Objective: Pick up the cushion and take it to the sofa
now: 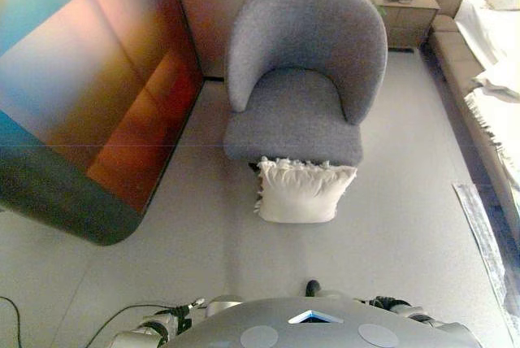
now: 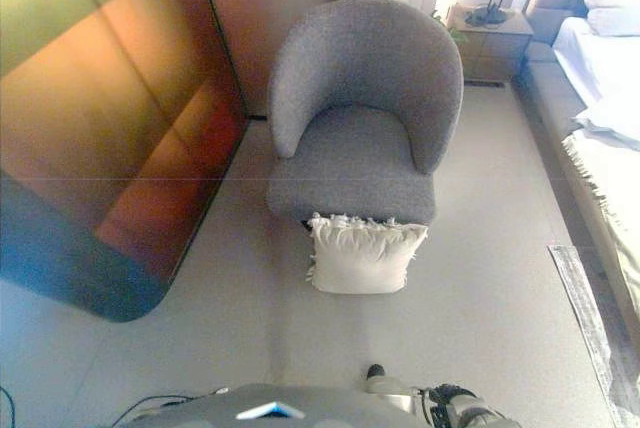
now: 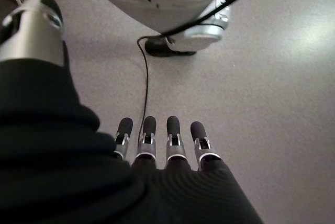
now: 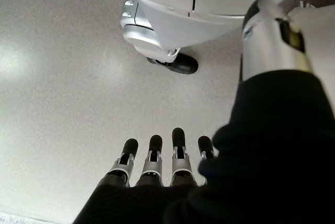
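A cream-white cushion (image 1: 298, 192) with a frilled top edge stands on the floor, leaning against the front of a grey armchair (image 1: 299, 80). It also shows in the right eye view (image 2: 360, 255). My left hand (image 3: 157, 148) hangs at my side above the bare floor, fingers straight and empty. My right hand (image 4: 162, 164) hangs at my other side the same way, fingers straight and empty. Both hands are well short of the cushion and show only in part in the eye views.
A large glossy dark cabinet (image 1: 89, 96) stands at the left. A bed with white bedding (image 1: 491, 47) runs along the right, with a wooden nightstand (image 1: 404, 10) and lamp base behind it. A rug edge (image 1: 486, 242) lies at the lower right.
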